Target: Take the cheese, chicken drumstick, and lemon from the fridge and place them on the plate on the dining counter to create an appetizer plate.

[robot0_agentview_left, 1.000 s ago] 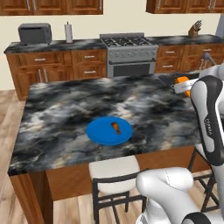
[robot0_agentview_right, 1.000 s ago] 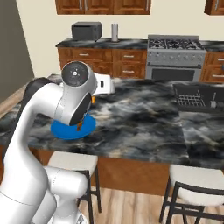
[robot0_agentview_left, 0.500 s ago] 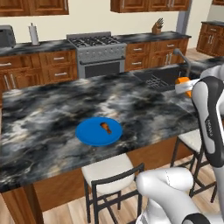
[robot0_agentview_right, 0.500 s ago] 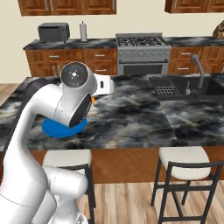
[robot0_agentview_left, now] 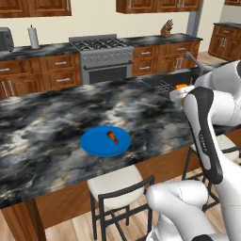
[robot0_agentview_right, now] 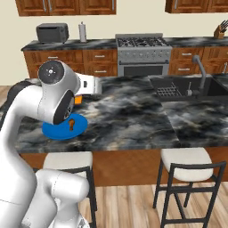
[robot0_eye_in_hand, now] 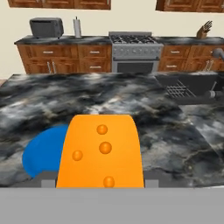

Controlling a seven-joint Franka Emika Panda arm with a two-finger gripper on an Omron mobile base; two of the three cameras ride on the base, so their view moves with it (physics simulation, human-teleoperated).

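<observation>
Hand view: end effector point(robot0_eye_in_hand: 101, 183) grips the cheese point(robot0_eye_in_hand: 101, 151); the base has swung right, bringing the plate point(robot0_agentview_left: 105, 141) on the worktop point(robot0_agentview_left: 56, 117) nearer for placing.

A home kitchen: brown wooden cabinets point(robot0_agentview_right: 62, 62) line the far wall around a steel stove point(robot0_agentview_right: 143, 54), with a toaster point(robot0_agentview_right: 52, 32), a knife block point(robot0_agentview_right: 219, 31), a sink point(robot0_agentview_right: 196, 87) and stools point(robot0_agentview_right: 187, 171) at a marbled worktop point(robot0_agentview_right: 133, 116).
</observation>
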